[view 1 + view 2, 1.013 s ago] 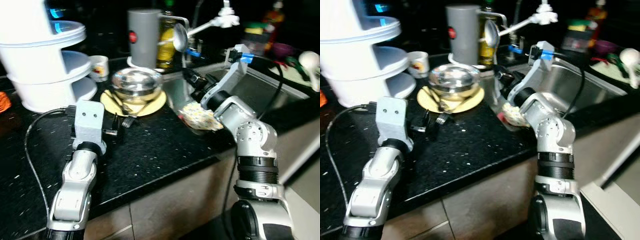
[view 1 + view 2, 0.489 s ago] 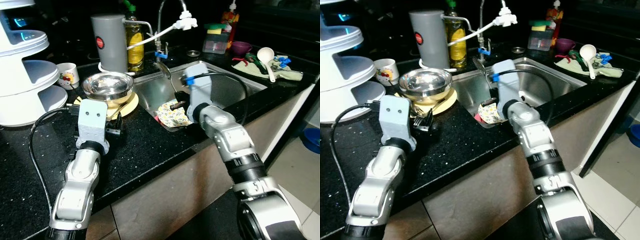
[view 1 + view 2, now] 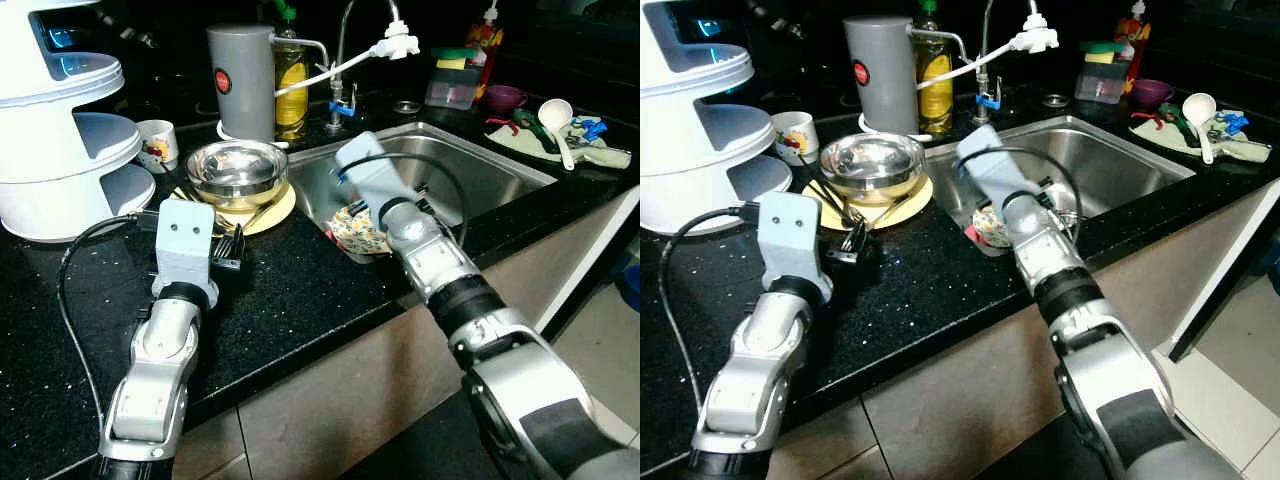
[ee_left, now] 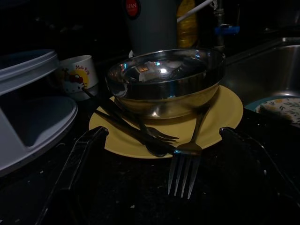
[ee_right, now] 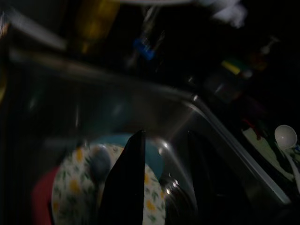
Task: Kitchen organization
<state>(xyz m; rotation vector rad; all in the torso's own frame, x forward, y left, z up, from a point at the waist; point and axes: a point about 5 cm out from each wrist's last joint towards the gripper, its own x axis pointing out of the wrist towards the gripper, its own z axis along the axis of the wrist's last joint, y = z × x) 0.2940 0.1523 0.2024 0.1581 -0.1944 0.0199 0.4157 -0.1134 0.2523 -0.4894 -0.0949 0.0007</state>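
Observation:
A steel bowl (image 3: 237,172) sits on a yellow plate (image 3: 275,210) on the black counter, with dark cutlery and a fork (image 4: 185,161) lying over the plate's rim. My left gripper (image 4: 163,133) hovers open above the counter just short of the plate, one finger either side of the fork. My right gripper (image 5: 165,140) hangs above the steel sink (image 3: 480,165), fingers apart with nothing between them, directly above a floral plate (image 3: 355,230) that leans at the sink's near left corner.
A white tiered rack (image 3: 60,130) and a mug (image 3: 157,145) stand at the left. Behind the bowl are a grey canister (image 3: 240,80), a yellow bottle (image 3: 291,85) and the tap (image 3: 385,45). A white ladle (image 3: 555,118) lies on a cloth at the far right.
The camera view has shifted. My right arm has swung down over the floral plate, and the spoon seen above the sink half a second ago no longer shows there. The left arm holds still.

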